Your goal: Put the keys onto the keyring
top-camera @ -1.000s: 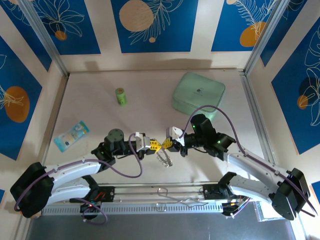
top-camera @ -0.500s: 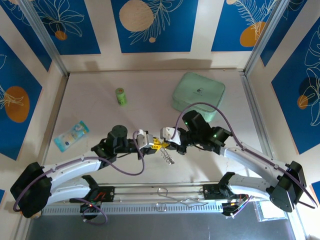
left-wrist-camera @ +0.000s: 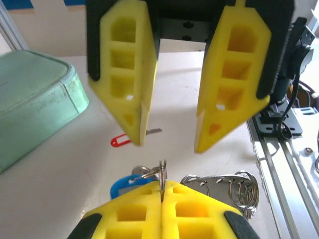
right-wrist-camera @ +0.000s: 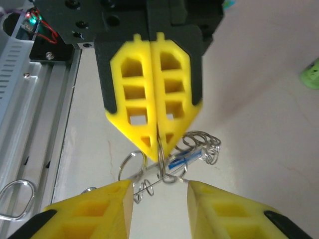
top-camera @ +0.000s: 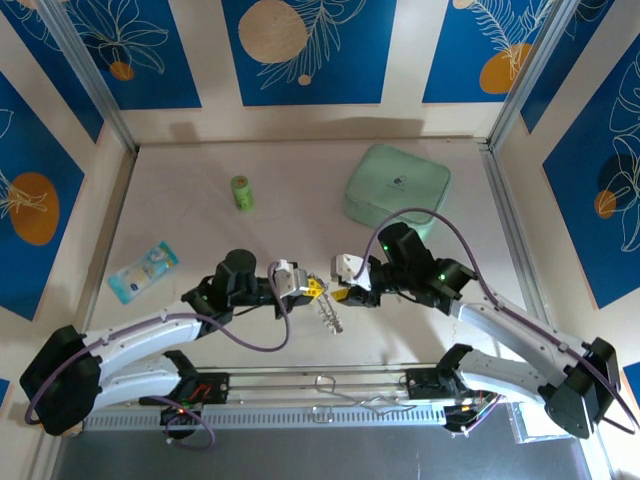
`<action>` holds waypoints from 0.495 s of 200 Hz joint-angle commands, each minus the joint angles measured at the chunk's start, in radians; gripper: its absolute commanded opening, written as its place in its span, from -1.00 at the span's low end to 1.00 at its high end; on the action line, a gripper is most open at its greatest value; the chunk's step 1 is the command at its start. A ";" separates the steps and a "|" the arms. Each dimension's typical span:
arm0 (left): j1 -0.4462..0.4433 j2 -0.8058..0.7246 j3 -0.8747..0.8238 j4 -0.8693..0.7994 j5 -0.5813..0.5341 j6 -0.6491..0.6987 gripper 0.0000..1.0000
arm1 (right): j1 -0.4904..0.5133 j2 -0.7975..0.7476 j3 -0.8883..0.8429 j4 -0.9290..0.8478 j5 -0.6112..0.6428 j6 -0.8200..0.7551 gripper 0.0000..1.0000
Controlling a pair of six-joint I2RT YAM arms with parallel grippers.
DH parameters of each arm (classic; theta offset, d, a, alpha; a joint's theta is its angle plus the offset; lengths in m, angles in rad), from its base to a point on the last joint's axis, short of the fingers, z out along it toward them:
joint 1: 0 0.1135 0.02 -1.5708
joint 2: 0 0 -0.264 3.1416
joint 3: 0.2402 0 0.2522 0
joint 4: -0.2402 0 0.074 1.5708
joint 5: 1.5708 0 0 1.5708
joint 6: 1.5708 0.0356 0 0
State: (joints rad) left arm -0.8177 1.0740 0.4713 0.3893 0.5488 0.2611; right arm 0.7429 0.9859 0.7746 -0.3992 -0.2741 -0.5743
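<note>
No text or numbers can be read. The pale green case point(top-camera: 397, 185) has a small dark mark on its lid, and the blue packet point(top-camera: 143, 270) carries print, both too small to make out.

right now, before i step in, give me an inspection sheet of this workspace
surface: pale table, no spills seen
job's things: keyring clamped by the left gripper; blue-tagged key bunched with it, threading unclear; red-tagged key lying loose on the table
clutter: green cylinder, mint case, blue packet
grippers: left gripper shut on the keyring; right gripper open, facing it
cables: purple cable looping off the left arm, second purple cable arching off the right arm
surroundings: blue flowered wall panels; metal rail at the near edge
</note>
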 commanded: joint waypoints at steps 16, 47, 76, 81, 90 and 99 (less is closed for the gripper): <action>-0.009 -0.028 -0.037 0.134 0.031 -0.035 -1.00 | 0.013 -0.006 -0.059 0.078 -0.004 0.023 -0.30; -0.008 -0.028 -0.041 0.131 0.045 -0.041 -1.00 | 0.035 0.003 -0.058 0.107 0.042 0.004 -0.32; -0.008 -0.024 -0.042 0.137 0.061 -0.051 -1.00 | 0.053 -0.004 -0.066 0.145 0.083 -0.007 -0.30; -0.008 -0.023 -0.042 0.138 0.065 -0.051 -1.00 | 0.055 -0.004 -0.068 0.146 0.089 -0.010 -0.29; -0.008 -0.022 -0.043 0.139 0.070 -0.052 -1.00 | 0.058 0.000 -0.067 0.145 0.092 -0.014 -0.26; -0.008 -0.020 -0.043 0.144 0.077 -0.054 -1.00 | 0.059 0.006 -0.066 0.141 0.096 -0.016 -0.23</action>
State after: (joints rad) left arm -0.8177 1.0676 0.4362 0.4721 0.5762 0.2276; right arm 0.7914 0.9913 0.7216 -0.2829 -0.2035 -0.5743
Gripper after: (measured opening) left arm 0.056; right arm 0.371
